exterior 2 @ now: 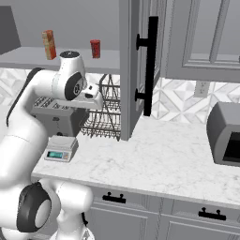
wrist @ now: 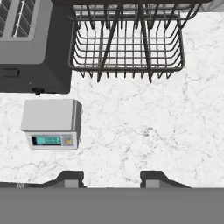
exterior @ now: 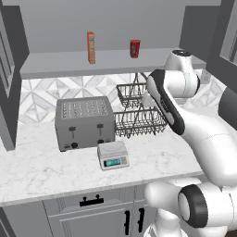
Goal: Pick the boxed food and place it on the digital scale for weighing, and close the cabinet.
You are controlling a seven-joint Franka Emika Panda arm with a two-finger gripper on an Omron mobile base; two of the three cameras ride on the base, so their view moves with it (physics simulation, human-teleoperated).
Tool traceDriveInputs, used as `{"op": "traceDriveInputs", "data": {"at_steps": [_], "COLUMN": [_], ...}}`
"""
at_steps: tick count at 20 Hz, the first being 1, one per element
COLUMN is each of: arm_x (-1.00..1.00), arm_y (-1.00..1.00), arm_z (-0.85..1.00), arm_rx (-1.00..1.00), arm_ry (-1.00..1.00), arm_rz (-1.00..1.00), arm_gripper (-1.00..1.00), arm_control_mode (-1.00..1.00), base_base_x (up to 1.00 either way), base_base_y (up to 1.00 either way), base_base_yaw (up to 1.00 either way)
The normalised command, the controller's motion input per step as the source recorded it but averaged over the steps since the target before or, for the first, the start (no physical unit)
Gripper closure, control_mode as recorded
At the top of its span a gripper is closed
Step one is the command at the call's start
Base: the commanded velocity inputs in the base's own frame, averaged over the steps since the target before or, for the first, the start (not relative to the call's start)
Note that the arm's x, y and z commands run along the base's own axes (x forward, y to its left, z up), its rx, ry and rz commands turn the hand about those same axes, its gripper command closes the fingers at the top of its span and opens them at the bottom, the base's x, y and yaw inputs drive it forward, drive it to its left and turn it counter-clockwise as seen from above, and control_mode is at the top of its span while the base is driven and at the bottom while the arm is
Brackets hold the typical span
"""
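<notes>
— Where's the boxed food (exterior: 91,47)?

— Still upright on the open cabinet (exterior 2: 136,70) shelf, at ten o'clock from the red can (exterior: 134,48).

— And your pincer (wrist: 111,178)?

— Nothing between my tips, parted partway, facing down over bare counter (wrist: 144,131); digital scale (wrist: 51,123) at ten o'clock, platform free.

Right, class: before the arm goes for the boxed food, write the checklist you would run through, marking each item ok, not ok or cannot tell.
1. Boxed food upright on the open cabinet shelf, apart from the red can: ok.
2. Digital scale platform bare, ready for the box: ok.
3. Hand carries nothing, gap between the fingertips: ok.
4. Hand near the box: not ok, it points down at the counter.
5. Cabinet door shut: not ok, it stands open.
6. Scale reading: cannot tell, too small.
</notes>
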Motion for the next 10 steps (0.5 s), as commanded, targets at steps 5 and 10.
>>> {"op": "traceDriveInputs", "data": {"at_steps": [5,10], "arm_x": [-0.34,-0.47], "arm_y": [0.04,0.19], "arm_z": [0.04,0.41], "arm_rx": [0.00,0.00], "arm_ry": [-0.11,-0.44], "arm_rz": [0.01,0.04], "arm_gripper": [-1.00,-1.00], "arm_control_mode": [-1.00,-1.00], "base_base_x": [0.00,0.00], "base_base_y": [0.00,0.00], "base_base_yaw": [0.00,0.00]}}
